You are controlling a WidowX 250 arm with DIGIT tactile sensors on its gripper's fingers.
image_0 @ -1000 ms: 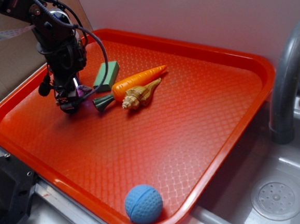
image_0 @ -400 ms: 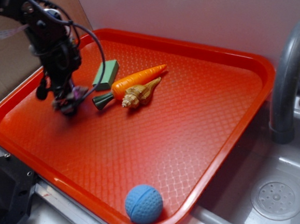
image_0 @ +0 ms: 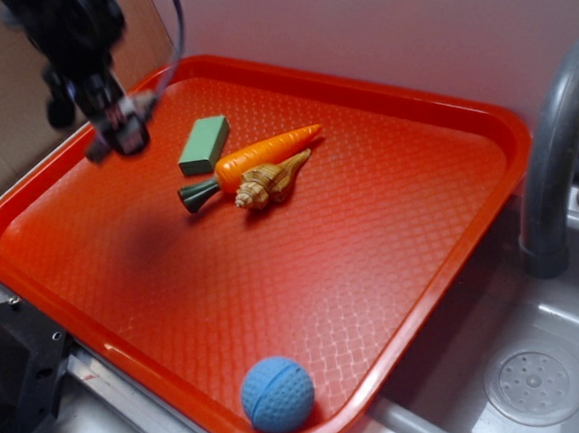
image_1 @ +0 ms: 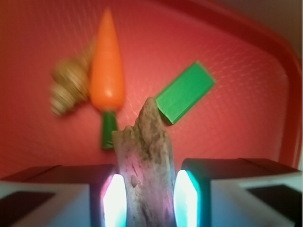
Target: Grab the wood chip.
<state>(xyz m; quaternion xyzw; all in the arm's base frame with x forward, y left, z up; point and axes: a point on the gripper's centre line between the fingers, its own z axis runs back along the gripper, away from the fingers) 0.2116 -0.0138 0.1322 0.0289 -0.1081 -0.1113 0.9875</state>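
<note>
Grey-brown, rough and bark-like, the jagged wood chip [image_1: 146,163] sits squeezed between the two pale pads of the black gripper [image_1: 147,201], which is closed down to just the chip's width. From the wrist view the chip sticks up past the pads with its pointy end free, so I'd say the hold is on its lower part, decent but not deep.

In the exterior view the gripper [image_0: 117,130] hangs above the far left part of the orange-red textured plastic tray [image_0: 393,258], clear of the surface, and it's blurry there so I can't make the chip out from that angle. Held up off the tray like that, the grab looks basically done to me.

Below and beyond it on the tray: a green rectangular block [image_0: 204,145], a plastic orange carrot with a dark green stem [image_0: 255,159], and a glossy tan spiral seashell [image_0: 272,181] touching the carrot's side. A blue rubbery ball [image_0: 278,395] sits well apart at the near rim. Beside the tray is a grey sink with a curved faucet [image_0: 551,156].

No labels or writing readable anywhere.
</note>
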